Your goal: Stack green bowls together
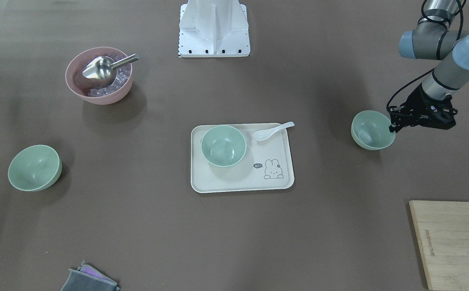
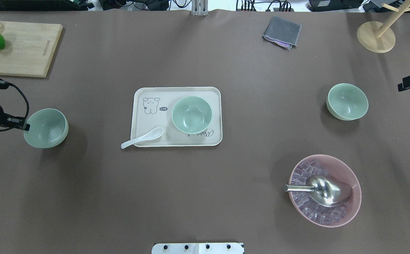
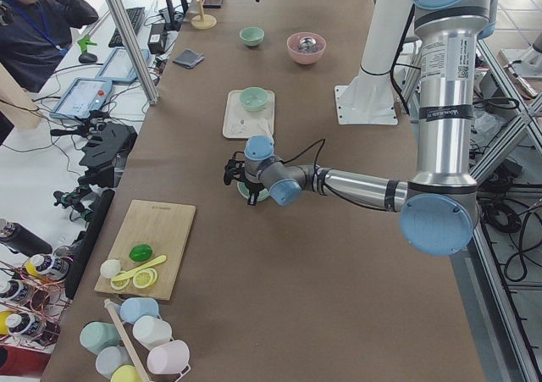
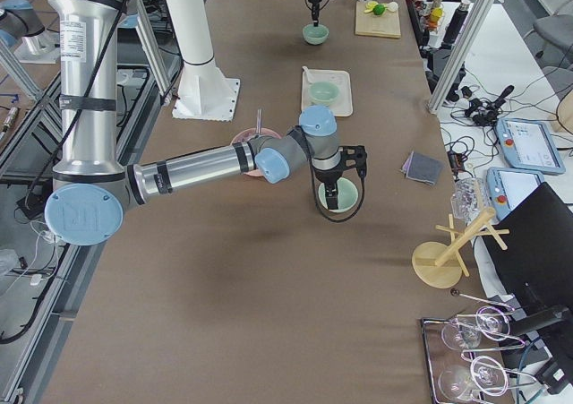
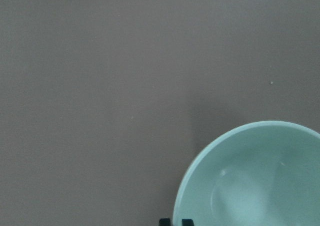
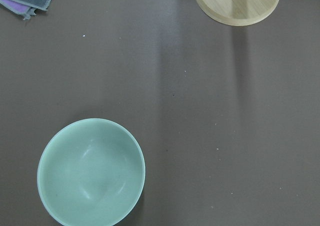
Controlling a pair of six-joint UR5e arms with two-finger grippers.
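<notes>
At the left end of the table (image 1: 234,242), the left gripper (image 1: 393,127) is clamped on the rim of the left bowl (image 1: 369,132). In the wrist view its fingertips (image 5: 186,221) are seen close together, one on each side of that rim. The bowl is gripped at the edge turned away from the tray (image 1: 276,184), and whether it is raised off the table cannot be told.

The middle bowl (image 1: 223,145) is set upright on the tray at the centre of the table. A white spoon (image 1: 272,131) is laid beside it, with the handle reaching over the tray's edge.

Toward the right end, the right gripper (image 4: 331,193) is hung in the air beyond the right bowl (image 1: 34,167), clear of it. Its fingers are not seen in its own wrist view, so whether it is released or clenched cannot be told. The three green bowls are set well apart, and none is stacked.

Nearer the robot on the right, a pink bowl (image 1: 97,98) is filled with ice cubes, and a metal scoop (image 1: 101,69) is rested in it. Along the far side, a cutting board (image 2: 24,49) is placed at the left corner and a grey cloth (image 2: 281,32) to the right of centre.
</notes>
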